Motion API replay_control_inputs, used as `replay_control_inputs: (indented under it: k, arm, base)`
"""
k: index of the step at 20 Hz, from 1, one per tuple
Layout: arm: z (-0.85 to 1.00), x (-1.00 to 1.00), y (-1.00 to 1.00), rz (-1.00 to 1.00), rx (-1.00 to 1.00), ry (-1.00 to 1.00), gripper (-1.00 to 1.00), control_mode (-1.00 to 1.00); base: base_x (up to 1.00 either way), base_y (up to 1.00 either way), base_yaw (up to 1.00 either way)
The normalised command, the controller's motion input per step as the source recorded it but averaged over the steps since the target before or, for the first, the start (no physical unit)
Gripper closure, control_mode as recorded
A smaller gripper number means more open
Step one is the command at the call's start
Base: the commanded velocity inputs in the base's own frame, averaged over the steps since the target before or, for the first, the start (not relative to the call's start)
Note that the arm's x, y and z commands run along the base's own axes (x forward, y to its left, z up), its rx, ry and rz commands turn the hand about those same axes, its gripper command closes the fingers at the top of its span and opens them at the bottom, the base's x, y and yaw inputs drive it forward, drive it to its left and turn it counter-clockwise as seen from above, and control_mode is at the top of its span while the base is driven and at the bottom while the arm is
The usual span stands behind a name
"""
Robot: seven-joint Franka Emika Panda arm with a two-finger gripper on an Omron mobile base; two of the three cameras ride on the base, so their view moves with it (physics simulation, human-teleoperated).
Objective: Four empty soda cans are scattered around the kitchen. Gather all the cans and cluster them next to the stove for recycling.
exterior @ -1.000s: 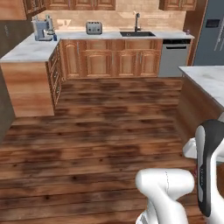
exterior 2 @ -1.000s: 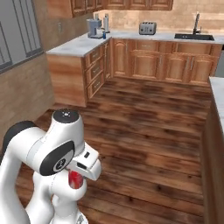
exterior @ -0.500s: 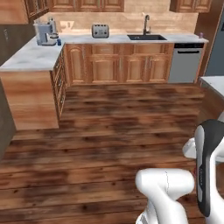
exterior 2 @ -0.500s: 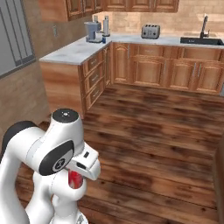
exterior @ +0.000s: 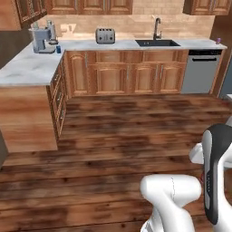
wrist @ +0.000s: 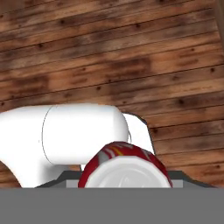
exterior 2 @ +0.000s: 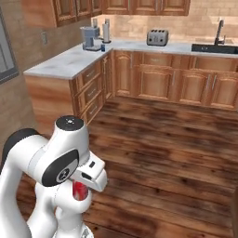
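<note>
The gripper (exterior 2: 80, 194) is folded in low against the robot's own body and is closed on a red soda can (wrist: 126, 168). In the hand view the can's silver end faces the camera, with red sides marked in white and yellow around it; the finger tips themselves are hidden, so the exact contact is hard to make out. In the right base view the same can shows as a red patch under the hand, above the wood floor (exterior 2: 158, 153).

Ahead, an L-shaped marble worktop (exterior: 27, 68) runs over reddish wooden cabinets (exterior: 113, 77). On it stand a coffee machine (exterior: 41, 40) in the corner and a toaster (exterior: 105, 36) further right. A small blue thing, possibly a can (exterior: 58, 49), sits just beside the coffee machine. A sink (exterior: 157, 43) with a tap is set in the worktop, and a silver dishwasher (exterior: 199, 71) sits beneath it to the right.
</note>
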Motion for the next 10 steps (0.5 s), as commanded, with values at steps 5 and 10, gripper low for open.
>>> replay_control_inputs:
  k: [5,10]
  arm:
    - [0.0,0.0,0.0,0.0,0.0,0.0,1.0,1.0]
    - [0.0,0.0,0.0,0.0,0.0,0.0,1.0,1.0]
  base:
    - [1.0,0.0,-0.01]
    - [1.0,0.0,-0.08]
